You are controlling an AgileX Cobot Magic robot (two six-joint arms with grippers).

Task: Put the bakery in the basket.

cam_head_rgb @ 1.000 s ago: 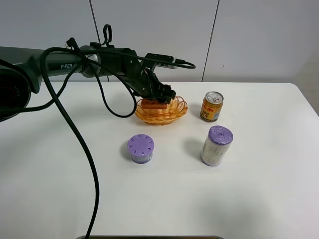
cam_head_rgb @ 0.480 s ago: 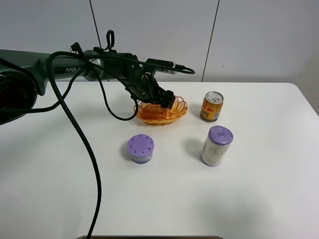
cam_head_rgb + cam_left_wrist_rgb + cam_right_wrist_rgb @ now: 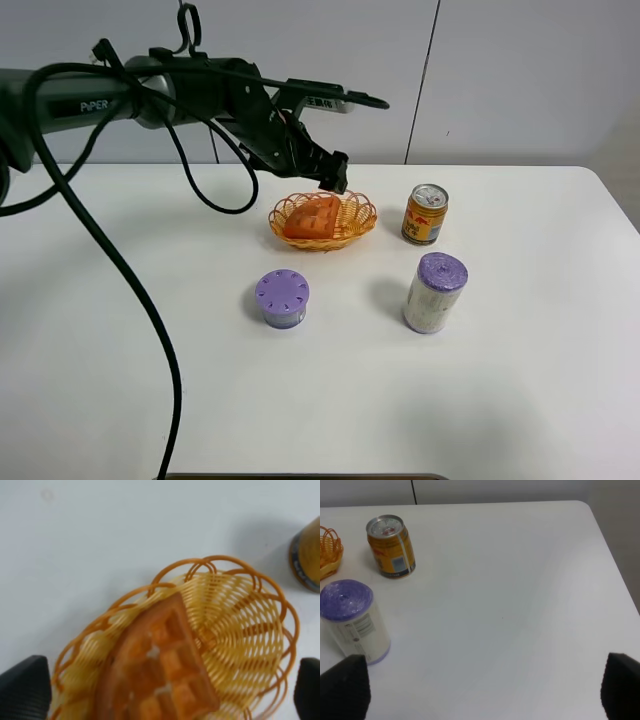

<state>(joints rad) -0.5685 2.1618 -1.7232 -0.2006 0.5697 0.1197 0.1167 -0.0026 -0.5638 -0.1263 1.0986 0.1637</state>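
Note:
The bakery (image 3: 312, 217), an orange-brown waffle-patterned wedge, lies inside the yellow-orange woven basket (image 3: 360, 212) at the back middle of the table. My left gripper (image 3: 335, 178) hangs just above and behind the basket, apart from it. In the left wrist view the bakery (image 3: 160, 670) rests in the basket (image 3: 250, 625), and my left gripper (image 3: 166, 692) is open wide and empty, one finger at each side. My right gripper (image 3: 482, 687) is open and empty over bare table; it does not show in the exterior view.
A yellow-red can (image 3: 425, 214) stands right of the basket. A tall purple-lidded container (image 3: 434, 292) stands in front of it. A low purple-lidded tub (image 3: 282, 298) stands front left of the basket. A black cable (image 3: 150, 300) hangs from the left arm across the table's left.
My left gripper has let go of the bakery, opened, and risen up and back from the basket. The bakery now lies uncovered in the basket.

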